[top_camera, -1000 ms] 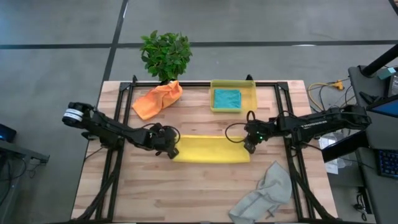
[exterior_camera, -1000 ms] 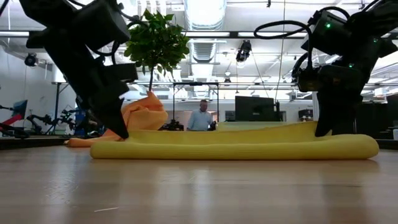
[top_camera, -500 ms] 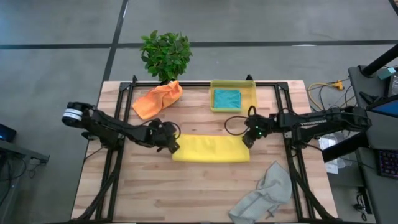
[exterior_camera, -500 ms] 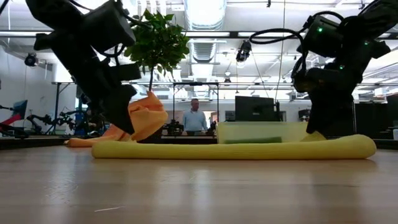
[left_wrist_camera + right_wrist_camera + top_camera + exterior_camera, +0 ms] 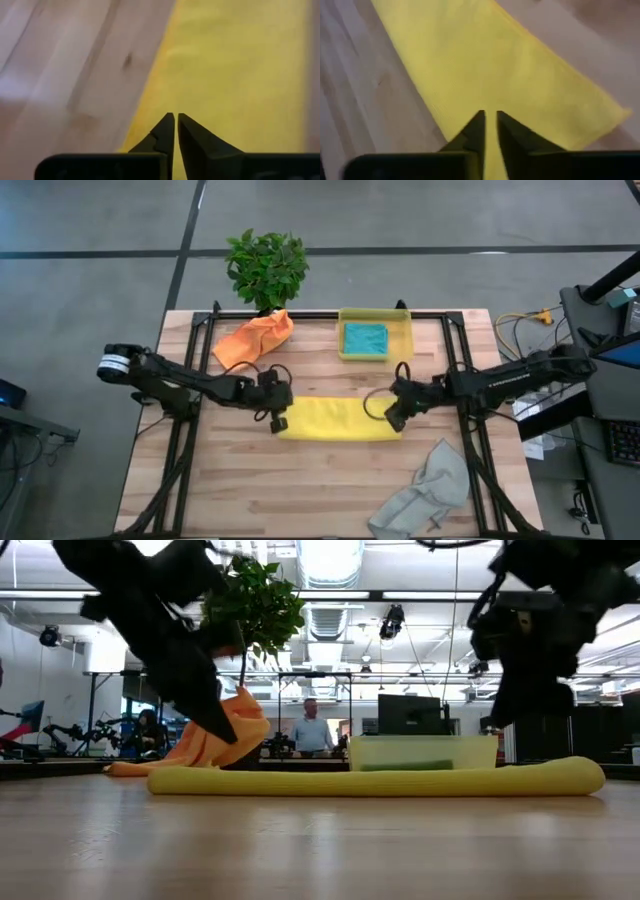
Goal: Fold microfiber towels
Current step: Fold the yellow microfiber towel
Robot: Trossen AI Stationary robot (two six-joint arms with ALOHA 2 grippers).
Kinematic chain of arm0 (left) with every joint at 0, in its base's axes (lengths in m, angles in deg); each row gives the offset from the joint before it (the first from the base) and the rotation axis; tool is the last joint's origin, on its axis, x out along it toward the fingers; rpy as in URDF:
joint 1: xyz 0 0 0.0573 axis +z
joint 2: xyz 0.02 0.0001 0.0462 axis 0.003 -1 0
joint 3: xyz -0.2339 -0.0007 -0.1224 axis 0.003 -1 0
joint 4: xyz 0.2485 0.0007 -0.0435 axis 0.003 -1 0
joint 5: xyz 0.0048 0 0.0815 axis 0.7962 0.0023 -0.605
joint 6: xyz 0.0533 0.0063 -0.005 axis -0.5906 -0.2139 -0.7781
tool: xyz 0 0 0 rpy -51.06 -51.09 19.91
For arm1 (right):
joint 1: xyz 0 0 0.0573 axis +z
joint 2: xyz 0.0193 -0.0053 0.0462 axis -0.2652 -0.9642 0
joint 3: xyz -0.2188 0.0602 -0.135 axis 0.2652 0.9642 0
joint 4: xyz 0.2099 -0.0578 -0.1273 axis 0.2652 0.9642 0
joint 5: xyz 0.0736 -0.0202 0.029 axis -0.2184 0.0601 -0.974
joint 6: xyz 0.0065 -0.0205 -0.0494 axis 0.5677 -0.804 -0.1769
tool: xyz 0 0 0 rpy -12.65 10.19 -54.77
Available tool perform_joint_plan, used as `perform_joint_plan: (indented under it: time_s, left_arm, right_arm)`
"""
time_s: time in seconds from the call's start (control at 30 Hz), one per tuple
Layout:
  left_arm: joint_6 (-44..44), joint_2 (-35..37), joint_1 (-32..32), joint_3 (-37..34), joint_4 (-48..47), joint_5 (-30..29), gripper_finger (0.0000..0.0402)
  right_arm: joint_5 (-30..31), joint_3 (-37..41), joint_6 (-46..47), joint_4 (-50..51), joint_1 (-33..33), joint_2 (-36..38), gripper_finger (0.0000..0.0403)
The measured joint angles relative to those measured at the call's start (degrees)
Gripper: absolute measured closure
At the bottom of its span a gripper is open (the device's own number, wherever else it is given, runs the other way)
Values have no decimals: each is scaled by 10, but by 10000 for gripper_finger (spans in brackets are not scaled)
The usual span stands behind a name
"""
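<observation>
Yellow towel folded once, both grippers lifted clear

The yellow towel (image 5: 340,418) lies as a long strip mid-tabletop (image 5: 300,490); left gripper (image 5: 279,423) and right gripper (image 5: 391,421) hover at its ends, fingers pressed together, empty. Pinching one layer only could undo the fold.

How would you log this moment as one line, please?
yellow towel: folded strip, flat | left tool: shut, empty | right tool: shut, empty | grey towel: crumpled

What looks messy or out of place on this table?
The grey towel lies crumpled at the table's near right edge, and the orange towel sits bunched beside the plant. The yellow towel lies flat in a folded strip; the teal towel sits folded in the bin.
</observation>
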Motion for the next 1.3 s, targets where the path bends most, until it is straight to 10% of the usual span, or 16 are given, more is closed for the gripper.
perform_joint_plan:
  time_s: [0.47,1.3]
  left_arm:
    - [-31,-93,21,14,17,80,401]
    - [222,-90,-189,4,37,133,402]
  right_arm:
    - [40,-5,125,-5,58,-149,394]
    - [38,-32,-69,-26,-91,-198,395]
